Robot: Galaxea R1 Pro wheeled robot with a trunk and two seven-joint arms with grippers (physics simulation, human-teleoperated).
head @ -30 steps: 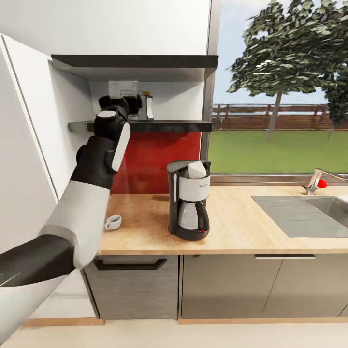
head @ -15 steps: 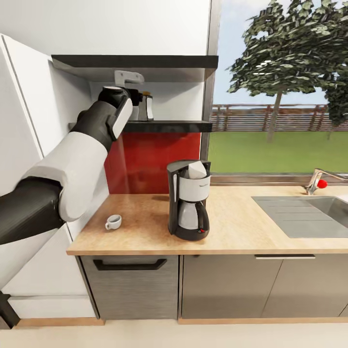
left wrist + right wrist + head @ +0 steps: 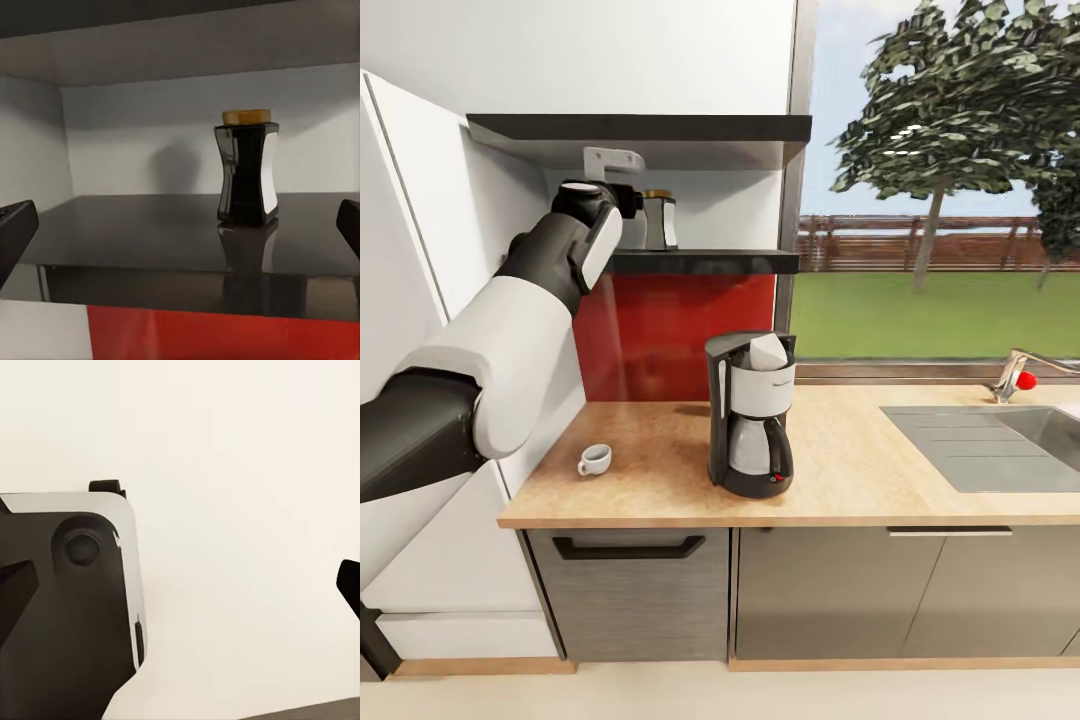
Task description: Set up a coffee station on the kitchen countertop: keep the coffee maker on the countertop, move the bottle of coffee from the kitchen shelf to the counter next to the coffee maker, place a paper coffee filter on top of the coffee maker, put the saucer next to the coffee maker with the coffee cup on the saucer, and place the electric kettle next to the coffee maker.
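The bottle of coffee (image 3: 659, 221) (image 3: 247, 174), dark with a tan cap, stands upright on the black kitchen shelf (image 3: 705, 262) (image 3: 180, 236). My left gripper (image 3: 631, 201) (image 3: 180, 225) is open at shelf height just left of the bottle, not touching it. On the kitchen countertop (image 3: 860, 480) the black coffee maker (image 3: 751, 415) carries a white paper coffee filter (image 3: 768, 350) on its top. A white coffee cup (image 3: 595, 459) sits on the counter left of it. My right gripper (image 3: 180, 585) is open and empty, facing a pale surface.
A steel sink (image 3: 1000, 440) and faucet (image 3: 1015, 375) take up the counter's right end. A second black slab (image 3: 640, 130) hangs close above the shelf. A tall white cabinet (image 3: 420, 330) stands left of my arm. A grey and black robot part (image 3: 71, 607) lies beside the right gripper.
My left arm lifted its elbow and swung up level with the shelf. The wrist then drew slightly left, so the bottle shows more fully. Bottle, cup and coffee maker have not moved.
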